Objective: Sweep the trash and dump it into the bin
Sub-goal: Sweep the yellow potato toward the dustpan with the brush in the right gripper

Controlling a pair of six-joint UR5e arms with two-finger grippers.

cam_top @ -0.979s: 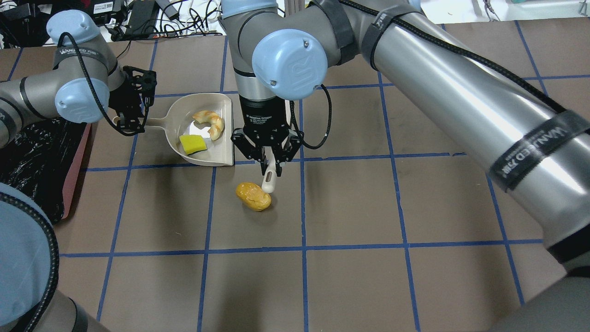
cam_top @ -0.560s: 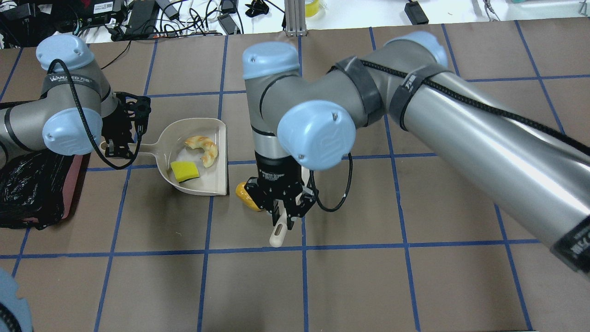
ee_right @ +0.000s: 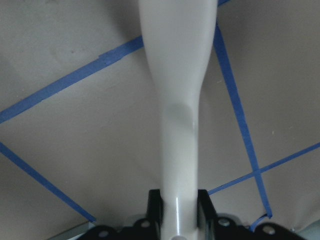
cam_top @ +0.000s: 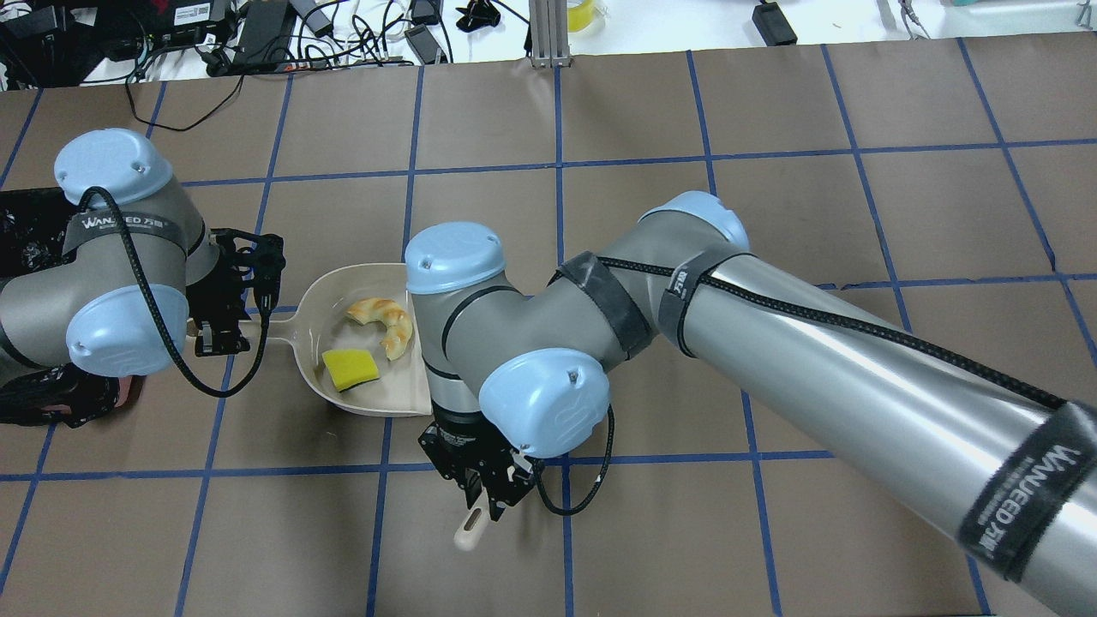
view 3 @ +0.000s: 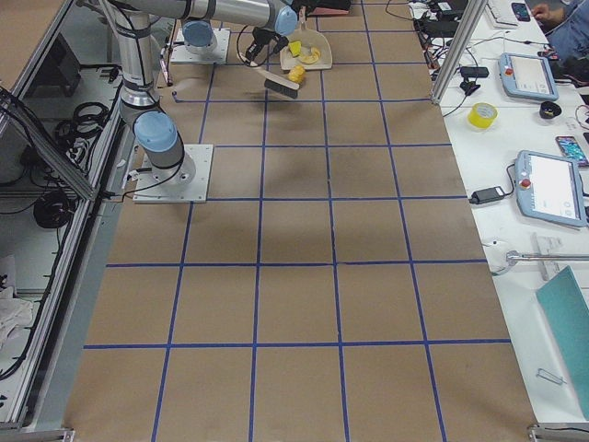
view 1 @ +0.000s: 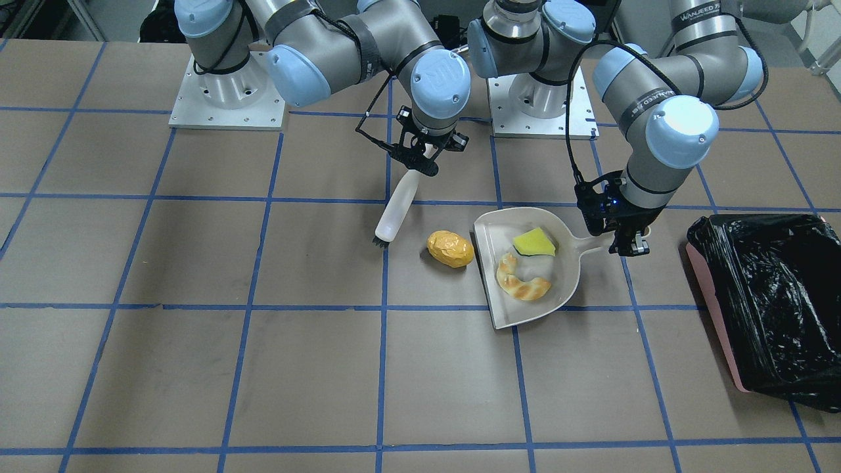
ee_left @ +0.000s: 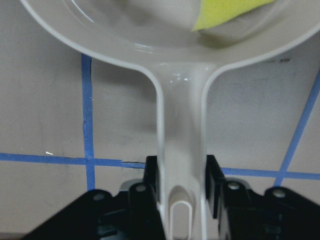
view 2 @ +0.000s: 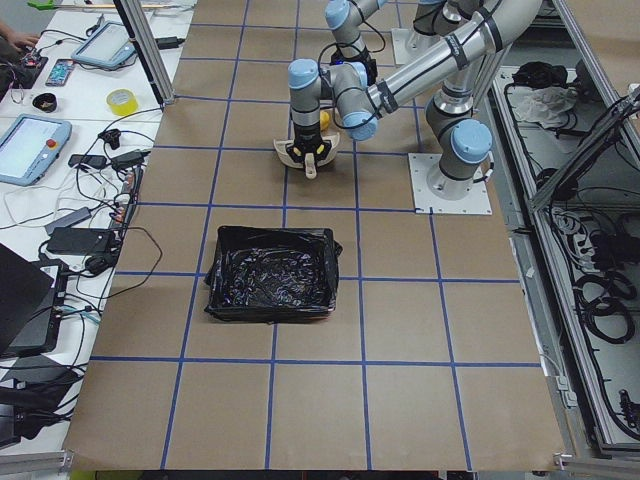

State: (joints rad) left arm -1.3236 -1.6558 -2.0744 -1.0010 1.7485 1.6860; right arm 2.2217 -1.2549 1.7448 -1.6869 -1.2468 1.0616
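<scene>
Left gripper (view 1: 629,247): jaws pinching cream-white plastic dustpan (view 1: 566,279) handle.
Right gripper (view 1: 420,161): jaws pinching white plastic brush (view 1: 399,207).
Between both jaws: orange-brown oval bread roll (view 1: 451,249).

Bright even light, soft shadows (wrist views blurred)

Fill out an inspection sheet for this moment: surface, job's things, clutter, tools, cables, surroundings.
Surface: brown table with blue tape grid.
Job's things: sponge and croissant lie in the dustpan; bread roll on the table outside its mouth; brush tilted, bristles down, apart from the roll; bin with black bag at the left arm's side.
Clutter: nothing seen.
Tools: left tool shut on the dustpan handle; right tool shut on the brush handle.
Cables: black cable looped at each wrist; loose cords beyond the table.
Surroundings: tablets and tape roll on a bench.
</scene>
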